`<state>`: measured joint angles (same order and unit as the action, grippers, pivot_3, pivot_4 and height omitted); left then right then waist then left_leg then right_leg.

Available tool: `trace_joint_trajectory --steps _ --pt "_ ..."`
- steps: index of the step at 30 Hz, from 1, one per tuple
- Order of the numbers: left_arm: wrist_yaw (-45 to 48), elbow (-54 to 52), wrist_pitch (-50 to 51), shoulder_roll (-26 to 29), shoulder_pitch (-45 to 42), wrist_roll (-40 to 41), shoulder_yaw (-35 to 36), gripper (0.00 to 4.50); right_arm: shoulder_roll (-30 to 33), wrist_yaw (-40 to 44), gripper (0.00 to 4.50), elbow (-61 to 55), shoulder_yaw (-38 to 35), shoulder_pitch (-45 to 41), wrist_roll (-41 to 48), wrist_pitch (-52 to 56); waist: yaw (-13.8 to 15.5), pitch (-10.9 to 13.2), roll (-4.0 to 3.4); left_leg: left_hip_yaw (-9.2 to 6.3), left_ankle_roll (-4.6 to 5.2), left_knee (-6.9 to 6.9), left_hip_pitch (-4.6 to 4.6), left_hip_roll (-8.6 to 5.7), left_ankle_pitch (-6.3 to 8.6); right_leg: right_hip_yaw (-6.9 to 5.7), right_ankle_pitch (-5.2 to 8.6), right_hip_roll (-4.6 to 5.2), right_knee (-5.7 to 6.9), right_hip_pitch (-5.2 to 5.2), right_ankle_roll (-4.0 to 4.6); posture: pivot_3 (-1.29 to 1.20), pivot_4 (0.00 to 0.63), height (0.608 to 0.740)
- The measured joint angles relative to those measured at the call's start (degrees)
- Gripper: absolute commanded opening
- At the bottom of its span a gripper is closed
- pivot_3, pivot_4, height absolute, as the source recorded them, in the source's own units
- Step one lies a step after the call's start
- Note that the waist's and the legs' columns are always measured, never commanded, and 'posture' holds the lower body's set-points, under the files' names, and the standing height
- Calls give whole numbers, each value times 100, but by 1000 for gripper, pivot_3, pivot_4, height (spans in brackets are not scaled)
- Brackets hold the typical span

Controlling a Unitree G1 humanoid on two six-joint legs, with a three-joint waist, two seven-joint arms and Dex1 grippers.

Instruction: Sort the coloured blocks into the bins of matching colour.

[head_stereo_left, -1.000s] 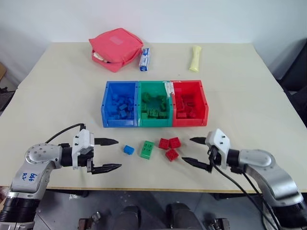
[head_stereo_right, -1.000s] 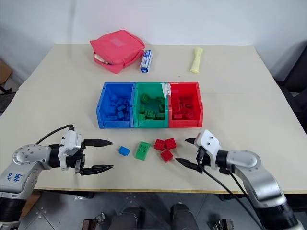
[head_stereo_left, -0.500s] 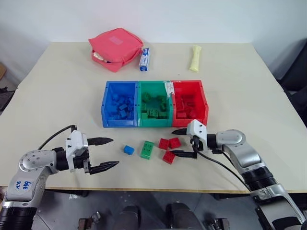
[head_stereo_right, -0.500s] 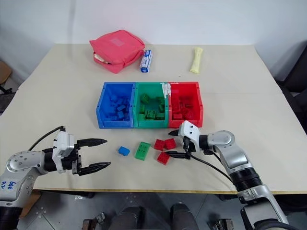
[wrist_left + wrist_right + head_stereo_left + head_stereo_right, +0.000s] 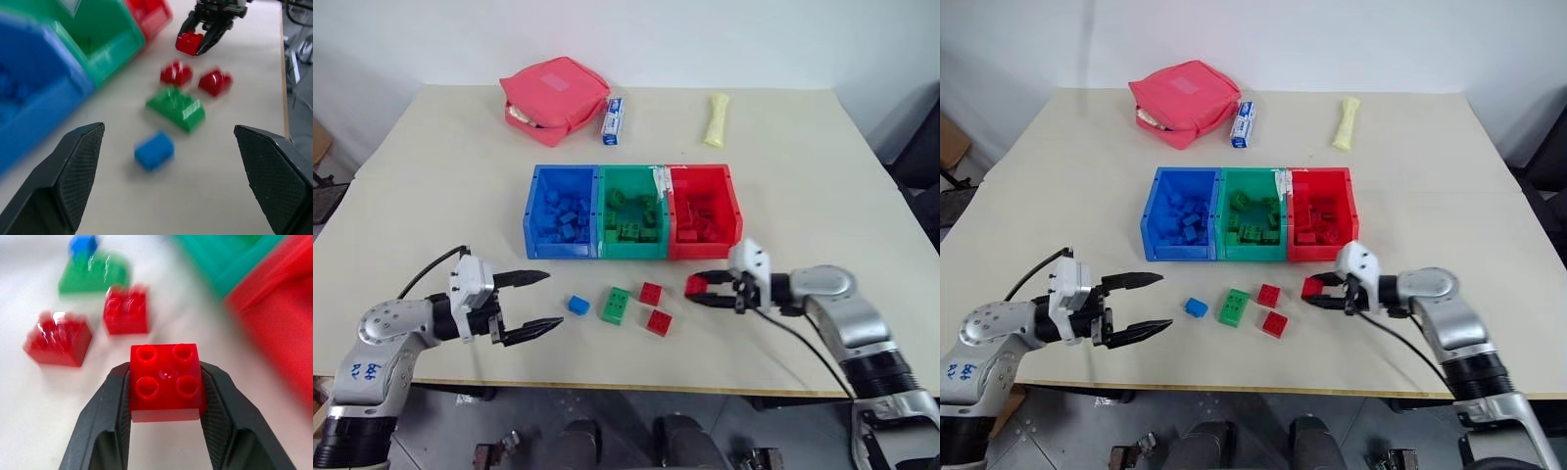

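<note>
The right gripper (image 5: 697, 290) has a square red block (image 5: 165, 382) pinched between its two black fingers, studs up, held just in front of the red bin (image 5: 729, 211) and off the table (image 5: 822, 176). The other two red blocks lie on the tabletop nearby: one (image 5: 651, 293) close to the green bin's front, the other (image 5: 658, 322) a little nearer the table's front edge. Just to their left sits the longer green block (image 5: 616, 305), and left of that, apart from it, the small blue block (image 5: 577, 305). The left gripper (image 5: 540, 302) hangs over the table to the left of the blue block, its fingers spread wide with nothing between them, pointing across toward the loose blocks. The three bins stand joined in a row farther back on the table: blue bin (image 5: 533, 215) on the left, green bin (image 5: 629, 250) in the middle, red on the right, each already with a heap of blocks of its own colour inside. Behind them, near the far edge, a pink pouch (image 5: 554, 98) lies at the left with a small blue-and-white box (image 5: 613, 119) touching or just beside it, and a pale yellow tube (image 5: 714, 118) lies well off to the right.
</note>
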<state>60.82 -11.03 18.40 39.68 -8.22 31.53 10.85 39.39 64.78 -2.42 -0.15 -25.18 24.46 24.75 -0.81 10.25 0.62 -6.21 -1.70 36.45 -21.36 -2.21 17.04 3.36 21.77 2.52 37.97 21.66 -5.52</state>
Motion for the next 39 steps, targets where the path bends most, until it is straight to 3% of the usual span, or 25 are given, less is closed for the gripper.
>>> trace_joint_trajectory --steps 4,8,12,17,21,26,28,31,36,39 --pt "-404 -153 417 -177 -480 166 -50 4500 31 -732 1484 -166 -516 -977 374 838 -86 0 0 0 3 -2 8 1 1 -2 -3 -3 4 -2 3 0 150 740" --pt "-659 -145 621 -282 -697 193 -83 4500 -194 -1342 1484 653 -445 -1882 66 967 -99 0 0 8 -7 -9 5 2 -4 2 -3 -3 2 7 2 0 150 740" --pt "-755 -146 743 -295 -728 193 -133 4500 -417 -1483 1484 1453 -65 -2252 -387 738 -85 0 0 16 -8 -8 -19 0 -4 3 -6 2 2 33 -3 0 150 740" --pt "-826 -147 848 -306 -802 193 -197 4500 -587 -1314 3085 2071 221 -2363 -607 506 -80 0 0 20 -9 59 -112 -3 -3 1 -10 3 52 120 -11 0 150 740" --pt "-810 -151 868 -310 -842 192 -279 4500 -488 -1183 4400 1973 7 -2332 -525 384 -73 0 0 21 -10 71 -114 -6 -3 2 -11 5 57 118 -13 0 150 740" --pt "-549 -82 842 -139 -882 169 -358 4500 279 -560 4458 1001 -523 -1442 -134 361 -7 -1 2 17 -7 74 -103 -2 -1 -1 -11 1 57 102 -13 0 150 740" --pt "0 271 295 161 -865 -138 -553 4500 957 32 4458 299 -1022 84 -64 -79 113 -2 1 8 -5 56 -103 -3 0 -13 -11 2 31 91 -13 0 150 740" --pt "563 795 -496 234 -741 -467 -625 4500 1301 519 4458 239 -1437 1340 -61 -365 94 3 -10 50 9 72 -101 -7 10 -3 -21 3 22 91 -31 0 150 740" --pt "1198 1105 -1261 184 -848 -647 -909 4500 1812 1108 4458 61 -2073 2443 -239 -1433 30 4 -11 76 50 73 -71 1 15 9 -50 -1 -2 61 -41 0 150 740" --pt "1394 1234 -1394 204 -850 -717 -979 4500 1823 1239 4458 22 -2012 2570 -229 -1577 4 4 -11 70 50 74 -70 3 14 21 -51 1 1 62 -40 0 150 740"
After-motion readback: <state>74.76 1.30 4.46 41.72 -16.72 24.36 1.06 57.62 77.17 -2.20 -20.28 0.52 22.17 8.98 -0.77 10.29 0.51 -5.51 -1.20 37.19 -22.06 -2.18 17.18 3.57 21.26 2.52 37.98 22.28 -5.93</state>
